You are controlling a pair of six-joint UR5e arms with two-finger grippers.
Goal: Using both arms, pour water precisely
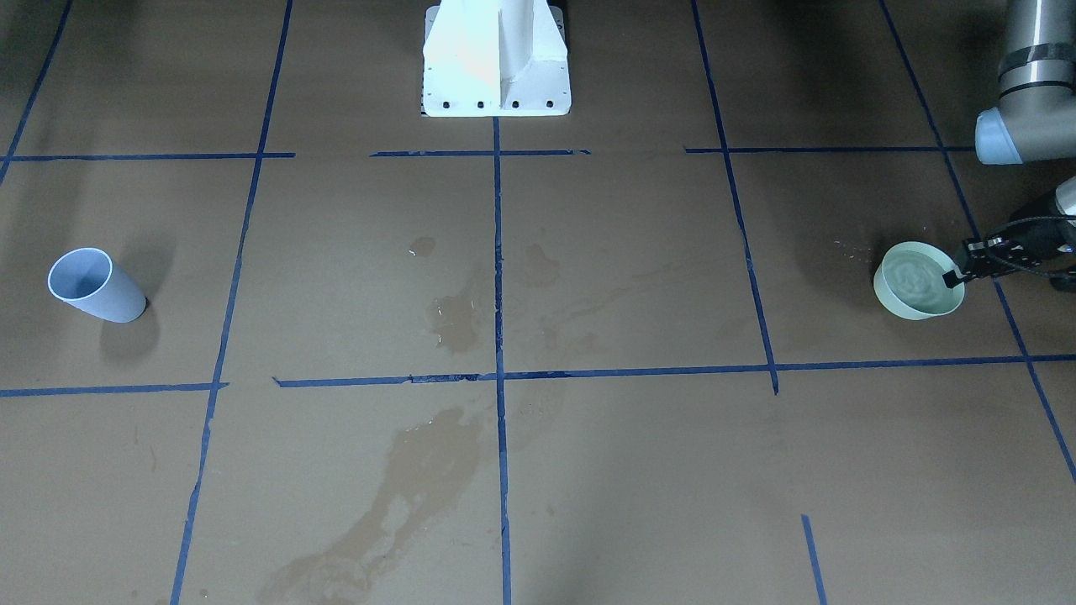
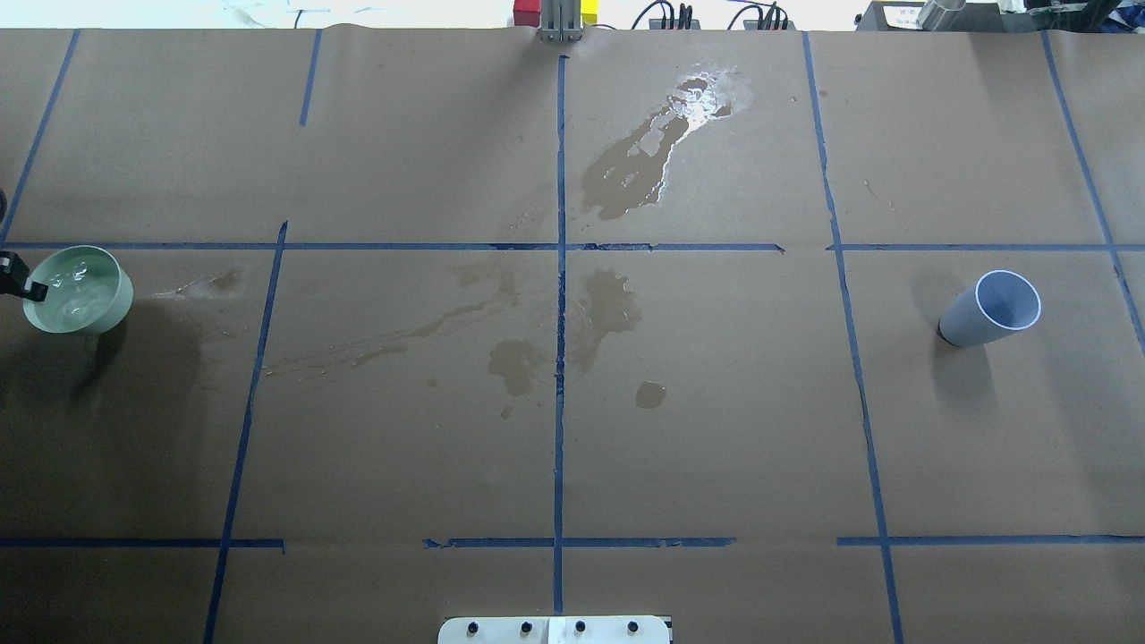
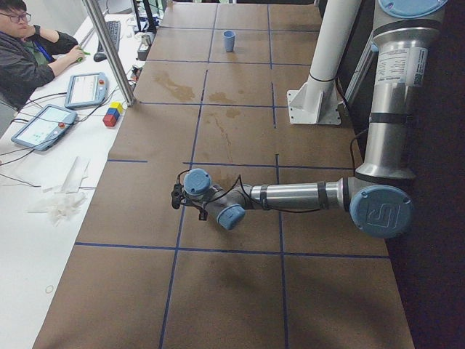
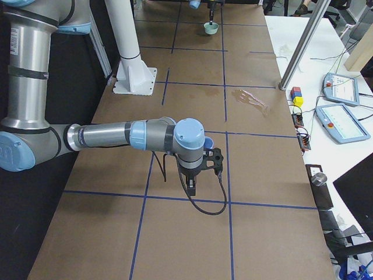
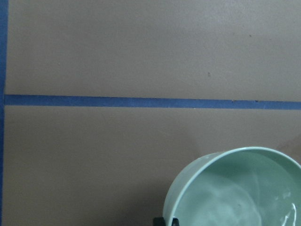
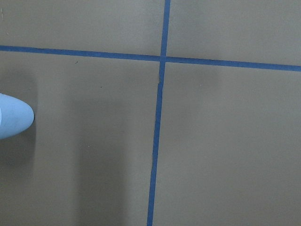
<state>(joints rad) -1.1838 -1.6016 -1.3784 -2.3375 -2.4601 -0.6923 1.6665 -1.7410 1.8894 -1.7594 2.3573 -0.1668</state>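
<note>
You have dim, even light over the brown paper-covered table, brighter toward its far edge in the overhead view, where a wet patch of spilled water glares white. Soft shadows lie beside the pale blue plastic cup and the pale green round bowl. Both wrist views look slightly soft.

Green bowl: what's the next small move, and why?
Probably let go of the green bowl: the left gripper pinches its rim, the water inside ripples, and the blue cup stands far across the table.
</note>
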